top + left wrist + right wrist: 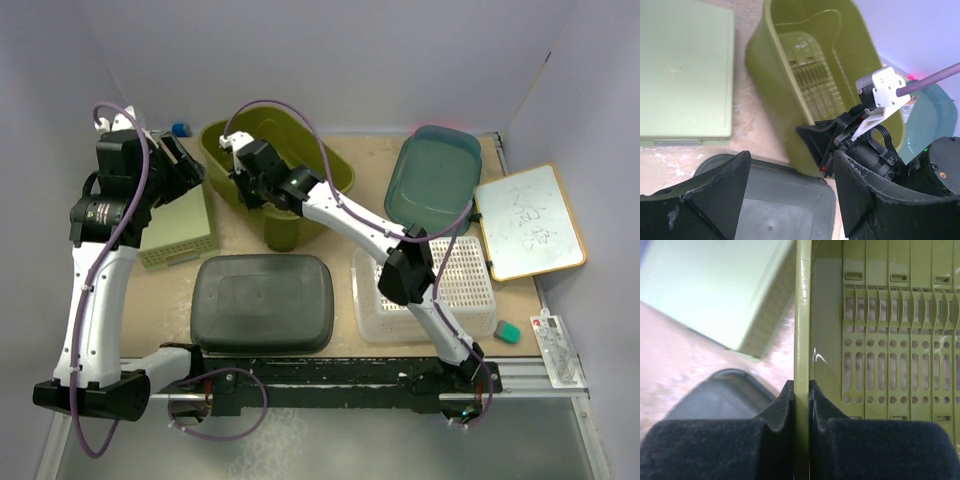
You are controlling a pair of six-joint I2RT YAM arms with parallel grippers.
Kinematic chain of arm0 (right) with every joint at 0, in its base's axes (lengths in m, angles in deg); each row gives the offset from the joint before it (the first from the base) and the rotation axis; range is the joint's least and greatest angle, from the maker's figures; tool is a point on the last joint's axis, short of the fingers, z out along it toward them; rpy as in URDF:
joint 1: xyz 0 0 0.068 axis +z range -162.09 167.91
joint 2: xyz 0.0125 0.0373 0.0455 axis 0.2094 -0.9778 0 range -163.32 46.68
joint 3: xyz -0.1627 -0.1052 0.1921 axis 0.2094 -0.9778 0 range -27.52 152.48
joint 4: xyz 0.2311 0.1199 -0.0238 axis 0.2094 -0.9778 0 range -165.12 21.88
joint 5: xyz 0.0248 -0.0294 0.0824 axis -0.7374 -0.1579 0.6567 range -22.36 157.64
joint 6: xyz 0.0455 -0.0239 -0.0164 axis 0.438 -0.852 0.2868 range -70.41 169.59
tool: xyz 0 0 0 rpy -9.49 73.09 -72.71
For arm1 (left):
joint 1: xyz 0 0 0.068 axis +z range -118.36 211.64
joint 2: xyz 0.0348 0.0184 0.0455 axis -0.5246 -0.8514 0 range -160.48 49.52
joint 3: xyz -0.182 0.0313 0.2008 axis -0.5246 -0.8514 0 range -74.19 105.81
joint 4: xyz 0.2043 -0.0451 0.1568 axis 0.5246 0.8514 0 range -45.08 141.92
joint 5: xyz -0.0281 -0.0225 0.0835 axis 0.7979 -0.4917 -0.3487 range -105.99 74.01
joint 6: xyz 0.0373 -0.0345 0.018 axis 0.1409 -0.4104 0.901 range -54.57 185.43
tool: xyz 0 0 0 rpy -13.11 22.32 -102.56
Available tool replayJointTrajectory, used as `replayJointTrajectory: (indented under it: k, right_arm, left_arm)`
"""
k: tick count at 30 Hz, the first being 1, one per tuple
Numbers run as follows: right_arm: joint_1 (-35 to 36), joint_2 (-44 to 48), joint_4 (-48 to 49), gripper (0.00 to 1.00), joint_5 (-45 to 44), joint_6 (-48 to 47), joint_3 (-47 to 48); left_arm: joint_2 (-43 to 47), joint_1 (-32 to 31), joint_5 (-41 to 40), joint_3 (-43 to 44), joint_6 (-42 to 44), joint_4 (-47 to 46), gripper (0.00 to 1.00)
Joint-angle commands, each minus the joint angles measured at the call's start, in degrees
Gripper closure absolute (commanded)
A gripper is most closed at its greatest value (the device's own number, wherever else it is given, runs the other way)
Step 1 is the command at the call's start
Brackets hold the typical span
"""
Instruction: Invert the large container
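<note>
The large olive-green slatted container [300, 150] stands at the back of the table, tipped up, its open side facing up. In the left wrist view [815, 65] its slotted bottom shows. My right gripper [262, 188] is shut on its side wall; in the right wrist view both pads clamp the thin green rim [801, 340] between them [801, 390]. My left gripper [187, 165] is open and empty, just left of the container, its jaws wide apart [790, 170] above the table.
An upside-down dark grey tub [262, 303] lies at the front centre. A pale green box [180, 230] lies left. A teal tub [433, 178], a white basket [465, 285], a whiteboard [528, 222] and a teal eraser [508, 331] are on the right.
</note>
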Motion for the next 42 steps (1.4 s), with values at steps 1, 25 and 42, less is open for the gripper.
replayJointTrajectory:
  k: [1,25,42]
  right_arm:
    - [-2.5,8.6,10.3,1.0,10.7,12.2,4.3]
    - [-16.6,14.1,63.8,1.0,26.9,71.4,-27.1]
    - [-23.8,13.9,90.8,1.0,28.3,92.8,-50.8]
  left_arm:
    - [-0.1,0.4,4.9,6.4,-1.6,-2.3,0.36]
    - [-1.5,0.4,10.1,14.3,-2.6,-0.8,0.36]
    - [-1.0,0.4,10.5,10.1,-2.6,-2.3,0.36]
